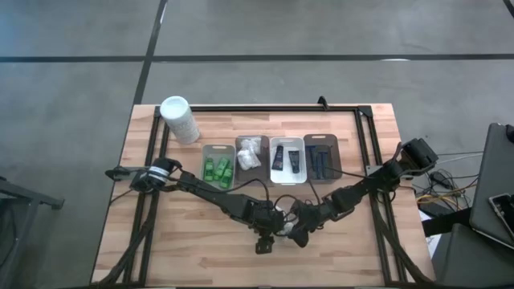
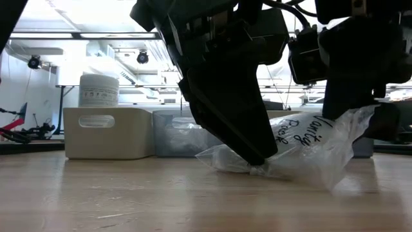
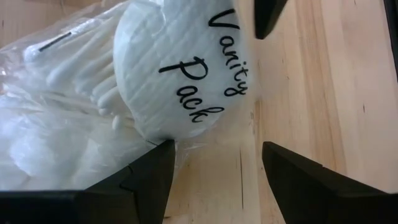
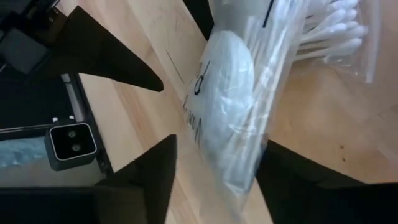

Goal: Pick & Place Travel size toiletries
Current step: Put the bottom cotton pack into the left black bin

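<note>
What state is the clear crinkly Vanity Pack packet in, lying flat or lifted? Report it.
Partly lifted: in the low view the clear crinkly Vanity Pack packet has one end on the wooden table, the other raised.

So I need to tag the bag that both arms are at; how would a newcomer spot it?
On the wooden table, look in front of the row of four trays, where the two dark arms meet. There lies a clear crinkly plastic packet of cotton swabs and a round white pad. Unlike the packets in the tray, it bears "Vanity Pack" in black script.
</note>
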Controlling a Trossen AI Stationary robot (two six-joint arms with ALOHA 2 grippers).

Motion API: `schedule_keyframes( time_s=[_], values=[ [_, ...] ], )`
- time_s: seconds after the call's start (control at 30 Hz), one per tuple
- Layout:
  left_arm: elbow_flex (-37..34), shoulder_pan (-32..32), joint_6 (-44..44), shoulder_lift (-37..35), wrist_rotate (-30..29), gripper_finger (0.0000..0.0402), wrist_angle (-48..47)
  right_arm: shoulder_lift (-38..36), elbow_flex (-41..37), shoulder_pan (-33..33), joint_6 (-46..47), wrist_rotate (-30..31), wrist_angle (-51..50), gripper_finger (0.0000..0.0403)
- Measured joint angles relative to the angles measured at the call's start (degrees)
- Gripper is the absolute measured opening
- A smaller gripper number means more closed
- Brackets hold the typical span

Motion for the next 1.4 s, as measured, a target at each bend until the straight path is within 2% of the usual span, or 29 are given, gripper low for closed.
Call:
schedule_keyframes(
  time_s=[0.23,0.37,0.5,0.6,0.8,0.93,1.0,1.13,1.23,1.33,1.4],
  values=[
    [0.4,-0.1,-0.3,-0.5,-0.2,0.0248,-0.4,0.0,0.2,0.0,1.4,0.0,-0.4,0.0121],
    [1.1,-0.5,-1.4,-3.6,-1.1,0.0248,-1.5,-0.1,1.5,0.0,0.2,0.0,-0.7,0.0069],
    [1.0,-1.4,-1.6,-8.4,-5.1,0.0248,-6.8,-0.3,3.3,0.0,-2.2,0.2,-0.8,0.0023],
    [1.0,-2.3,-2.4,-13.0,-8.8,0.0248,-13.1,-0.8,6.3,0.0,-4.1,0.3,-4.3,0.0025],
    [1.0,-4.9,-5.5,-23.6,-18.3,0.0248,-21.5,-1.4,15.0,0.0,-8.6,2.0,-17.6,0.0028],
    [1.0,-6.8,-4.2,-29.9,-28.0,0.0248,-21.8,-1.5,21.8,-0.3,-12.6,2.6,-27.5,0.0023],
    [1.0,-6.9,-0.7,-31.9,-30.6,0.0248,-19.9,-1.4,25.2,-0.5,-15.7,2.6,-32.6,0.0025],
    [1.0,-5.5,10.0,-32.7,-27.8,0.0248,-17.1,-1.2,30.7,-1.5,-20.8,0.7,-41.0,0.0027],
    [1.0,-3.6,16.6,-32.6,-24.5,0.0248,-16.7,-1.2,33.0,-1.9,-22.6,0.2,-42.7,0.0027],
    [1.0,-1.0,17.0,-32.3,-21.5,0.0248,-14.4,-1.2,34.7,-1.9,-22.6,0.1,-43.1,0.0027],
    [0.9,0.8,16.6,-31.8,-17.0,0.0248,-10.1,-1.2,35.2,-1.9,-22.6,0.0,-42.6,0.0027]
  ],
)
